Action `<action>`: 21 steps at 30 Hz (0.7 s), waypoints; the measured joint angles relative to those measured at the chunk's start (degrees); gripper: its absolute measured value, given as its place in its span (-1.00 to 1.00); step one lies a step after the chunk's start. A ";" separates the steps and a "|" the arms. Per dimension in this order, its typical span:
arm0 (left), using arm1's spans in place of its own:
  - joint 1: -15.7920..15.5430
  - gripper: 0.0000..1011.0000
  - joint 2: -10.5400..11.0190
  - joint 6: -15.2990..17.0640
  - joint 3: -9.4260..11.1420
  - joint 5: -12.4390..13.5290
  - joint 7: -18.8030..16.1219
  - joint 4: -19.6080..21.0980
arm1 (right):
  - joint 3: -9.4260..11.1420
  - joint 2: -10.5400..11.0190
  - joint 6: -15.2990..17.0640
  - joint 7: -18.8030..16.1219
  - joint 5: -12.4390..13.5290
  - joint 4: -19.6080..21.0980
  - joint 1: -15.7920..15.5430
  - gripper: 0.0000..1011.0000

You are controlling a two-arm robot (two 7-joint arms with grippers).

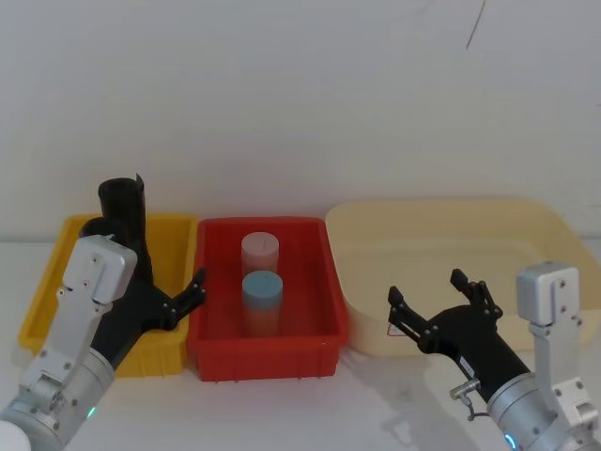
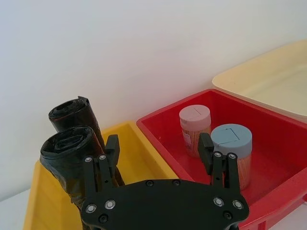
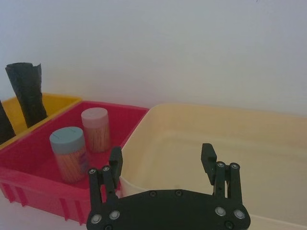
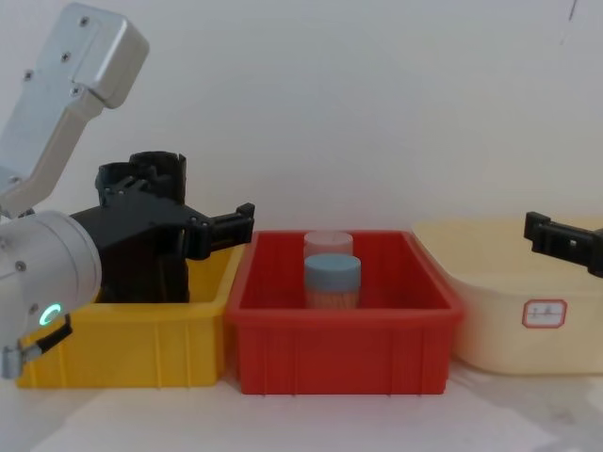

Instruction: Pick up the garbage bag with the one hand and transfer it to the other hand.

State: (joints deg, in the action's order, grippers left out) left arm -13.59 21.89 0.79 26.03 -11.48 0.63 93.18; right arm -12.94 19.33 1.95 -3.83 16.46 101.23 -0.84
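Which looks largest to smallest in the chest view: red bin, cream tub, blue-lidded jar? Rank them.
Red bin and cream tub: unranked, the tub runs off the picture's edge.
Blue-lidded jar: smallest.

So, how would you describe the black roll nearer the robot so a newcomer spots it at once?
Three bins stand in a row; find the yellow bin at the robot's left end. Two black rolls stand in it. Yours is the front roll, just beside the open left hand, with the other roll behind it, closer to the wall.

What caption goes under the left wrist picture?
Open left gripper hovers beside black rolled-plastic garbage bags standing in a yellow plastic bin.
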 joint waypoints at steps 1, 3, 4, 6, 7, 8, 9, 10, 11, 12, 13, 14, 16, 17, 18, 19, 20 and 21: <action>0.00 0.98 0.00 0.00 0.00 0.00 0.00 0.00 | 0.00 0.00 0.00 0.00 0.00 0.00 0.00 0.98; 0.00 0.98 0.00 0.00 0.00 0.00 0.00 0.00 | 0.00 0.00 0.00 0.00 0.00 0.00 0.00 0.98; 0.00 0.98 0.00 0.00 0.00 0.00 0.00 0.00 | 0.00 0.00 0.00 0.00 0.00 0.00 0.00 0.98; 0.00 0.98 0.00 0.00 0.00 0.00 0.00 0.00 | 0.00 0.00 0.00 0.00 0.00 0.00 0.00 0.98; 0.00 0.98 0.00 0.00 0.00 0.00 0.00 0.00 | 0.00 0.00 0.00 0.00 0.00 0.00 0.00 0.98; 0.00 0.98 0.00 0.00 0.00 0.00 0.00 0.00 | 0.00 0.00 0.00 0.00 0.00 0.00 0.00 0.98; 0.00 0.98 0.00 0.00 0.00 0.00 0.00 0.00 | 0.00 0.00 0.00 0.00 -0.01 0.00 0.00 0.98; 0.00 0.98 0.00 0.00 0.00 0.00 0.00 0.00 | 0.00 0.00 0.00 0.00 0.00 0.00 0.00 0.98; 0.00 0.98 0.00 0.00 0.00 0.00 0.00 0.00 | 0.00 0.00 0.00 0.00 0.00 0.00 0.00 0.98; 0.00 0.98 0.00 0.00 0.00 0.00 0.00 0.00 | 0.00 0.00 0.00 0.00 0.00 0.00 0.00 0.98; 0.00 0.98 0.00 0.00 0.00 0.00 0.00 0.00 | 0.00 0.00 0.00 0.00 0.00 0.00 0.00 0.98; 0.00 0.98 0.00 0.00 0.00 0.00 0.00 0.00 | 0.00 0.00 0.00 0.00 0.00 0.00 0.00 0.98; 0.00 0.98 0.00 0.00 0.00 0.00 0.00 0.00 | 0.00 0.00 0.00 0.00 0.00 0.00 0.00 0.98; 0.00 0.98 0.00 0.00 0.00 0.00 0.00 0.00 | 0.00 0.00 0.00 0.00 0.00 0.00 0.00 0.98; 0.00 0.98 0.00 0.00 0.00 0.00 0.00 0.00 | 0.00 0.00 0.00 0.00 0.00 0.00 0.00 0.98; 0.00 0.98 0.00 0.00 0.00 0.00 0.00 0.00 | 0.00 0.00 0.00 0.00 0.00 0.00 0.00 0.98; 0.00 0.98 0.00 0.00 0.00 0.00 0.00 0.00 | 0.00 0.00 0.00 0.00 0.00 0.00 0.00 0.98; 0.00 0.98 0.00 0.00 0.00 0.00 0.00 0.00 | 0.00 0.00 0.00 0.00 0.00 0.00 0.00 0.98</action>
State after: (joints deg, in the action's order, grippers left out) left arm -13.59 21.90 0.79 26.03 -11.48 0.63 93.18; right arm -12.94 19.33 1.95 -3.83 16.46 101.23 -0.84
